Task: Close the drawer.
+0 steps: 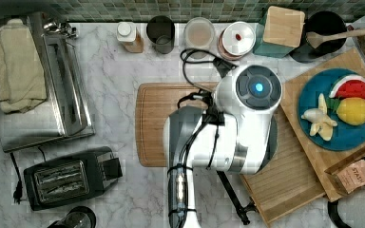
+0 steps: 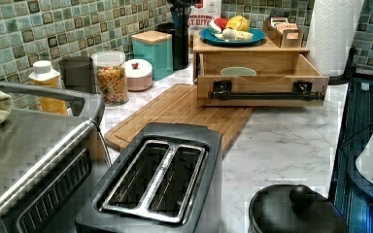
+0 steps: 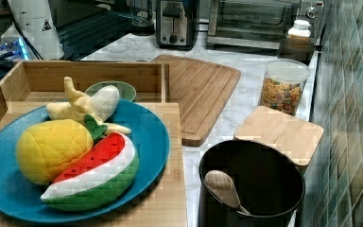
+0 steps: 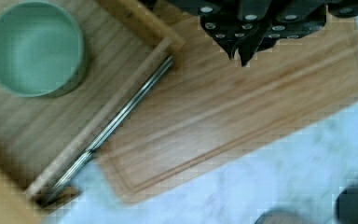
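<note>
While the drawer (image 2: 262, 77) stands pulled out of its wooden box at the left view's far right, a green bowl (image 4: 32, 49) sits inside and its front hangs over the chopping board (image 2: 175, 114). The gripper (image 4: 242, 46) hovers above that board (fingers: open or clenched, I cannot tell). Stiff, light bamboo, likely free-sliding; push squarely on the dark handle bar (image 2: 267, 95).

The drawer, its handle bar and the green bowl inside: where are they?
drawer (image 2: 262, 90), left view, front panel.
handle bar (image 2: 267, 96), left view, middle of the black bar.
green bowl (image 4: 30, 46), wrist view, inside bottom.
</note>
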Robot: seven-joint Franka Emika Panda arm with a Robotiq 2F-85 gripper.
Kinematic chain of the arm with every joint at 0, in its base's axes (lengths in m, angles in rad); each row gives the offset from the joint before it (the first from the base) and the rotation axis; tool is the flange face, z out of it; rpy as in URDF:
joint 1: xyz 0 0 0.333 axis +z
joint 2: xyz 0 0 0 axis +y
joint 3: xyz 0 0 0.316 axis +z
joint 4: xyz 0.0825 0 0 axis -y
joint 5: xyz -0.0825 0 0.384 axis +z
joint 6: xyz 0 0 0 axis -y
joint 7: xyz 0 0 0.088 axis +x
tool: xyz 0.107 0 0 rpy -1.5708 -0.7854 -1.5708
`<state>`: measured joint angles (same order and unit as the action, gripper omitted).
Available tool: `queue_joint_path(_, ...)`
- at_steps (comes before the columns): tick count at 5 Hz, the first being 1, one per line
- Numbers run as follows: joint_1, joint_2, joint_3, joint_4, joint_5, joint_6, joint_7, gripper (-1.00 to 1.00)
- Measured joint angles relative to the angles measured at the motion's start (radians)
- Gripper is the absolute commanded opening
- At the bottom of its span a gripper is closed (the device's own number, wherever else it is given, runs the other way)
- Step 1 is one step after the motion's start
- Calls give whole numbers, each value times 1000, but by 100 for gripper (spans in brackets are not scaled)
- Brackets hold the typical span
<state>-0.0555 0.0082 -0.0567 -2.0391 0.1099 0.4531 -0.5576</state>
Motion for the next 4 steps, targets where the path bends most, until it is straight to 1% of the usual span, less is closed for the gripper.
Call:
queue_joint_path(1,0,-58,0,-121,23,14,-82,-100)
queue_joint_path(2,-41,-122,57,-242,30,92,-160,-100)
queue_joint_path(3,-23,-189,76,-344,30,185,-209,-100)
queue_joint_path(4,12,-286,84,-441,30,211,-331,-100)
